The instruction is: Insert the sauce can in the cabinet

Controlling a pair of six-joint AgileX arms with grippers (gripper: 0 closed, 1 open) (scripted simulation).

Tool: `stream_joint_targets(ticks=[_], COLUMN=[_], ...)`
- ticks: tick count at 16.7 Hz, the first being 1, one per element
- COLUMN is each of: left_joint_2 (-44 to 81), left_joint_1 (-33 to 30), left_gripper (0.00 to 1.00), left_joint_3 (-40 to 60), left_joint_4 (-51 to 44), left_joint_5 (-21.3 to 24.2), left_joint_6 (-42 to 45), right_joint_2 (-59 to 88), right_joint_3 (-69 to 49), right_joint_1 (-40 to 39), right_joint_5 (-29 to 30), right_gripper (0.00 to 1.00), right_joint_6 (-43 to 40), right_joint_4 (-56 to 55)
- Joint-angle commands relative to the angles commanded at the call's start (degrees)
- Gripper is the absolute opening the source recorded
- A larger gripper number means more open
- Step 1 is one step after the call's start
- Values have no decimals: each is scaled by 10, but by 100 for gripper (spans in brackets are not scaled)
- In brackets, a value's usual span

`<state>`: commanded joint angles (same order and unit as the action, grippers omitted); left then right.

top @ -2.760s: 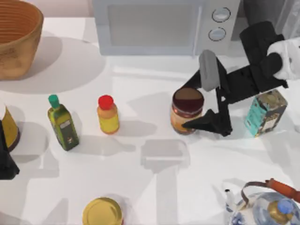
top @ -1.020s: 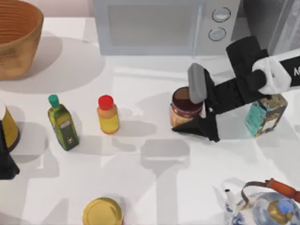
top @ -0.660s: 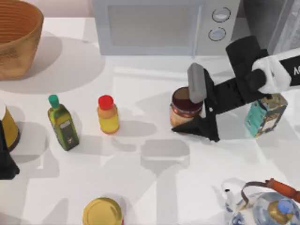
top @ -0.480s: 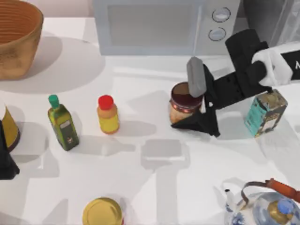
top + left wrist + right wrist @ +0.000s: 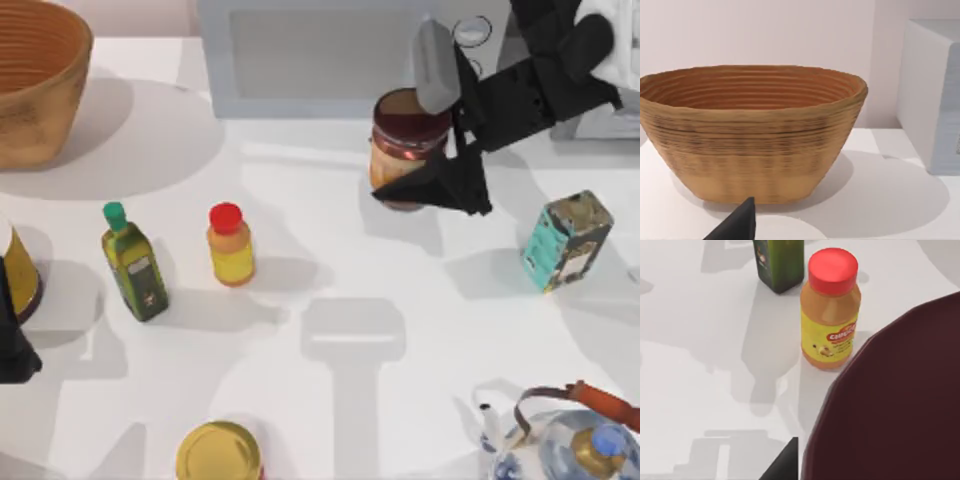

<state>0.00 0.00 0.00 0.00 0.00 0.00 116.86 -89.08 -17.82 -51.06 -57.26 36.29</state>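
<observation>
Right gripper [image 5: 428, 140] clamped on sauce can [image 5: 405, 140], partly hiding it, just before the microwave [image 5: 320, 55].

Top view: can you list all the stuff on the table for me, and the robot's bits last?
sauce can: 1, dark brown top, lifted by microwave
microwave: 1, white, back middle
basket: 1, tan, back left
green bottle: 1, left
yellow bottle: 1, red cap, left of centre
yellow-lidded can: 1, front
teal box: 1, right
teapot: 1, blue-white, front right
right hand: black, shut on sauce can
left hand: black, parked at left edge
</observation>
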Motion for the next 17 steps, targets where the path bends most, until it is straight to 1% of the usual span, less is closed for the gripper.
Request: stream_joint_targets(ticks=[4,10,13,17], left_joint_2=[0,0,0,0], left_joint_1=[0,0,0,0], left_gripper=[100,100,100,100], left_joint_3=[0,0,0,0], left_joint_4=[0,0,0,0], left_joint_5=[0,0,0,0], left_joint_6=[0,0,0,0], right_joint_2=[-27,-31,-82,-231], right_joint_3=[-29,-23,26,141], right_joint_1=[-4,-2,9,40], right_joint_5=[0,5,42,126], right_gripper=[0,0,0,0], right_joint_6=[-3,1,29,93], right_joint_4=[51,49,31,-22])
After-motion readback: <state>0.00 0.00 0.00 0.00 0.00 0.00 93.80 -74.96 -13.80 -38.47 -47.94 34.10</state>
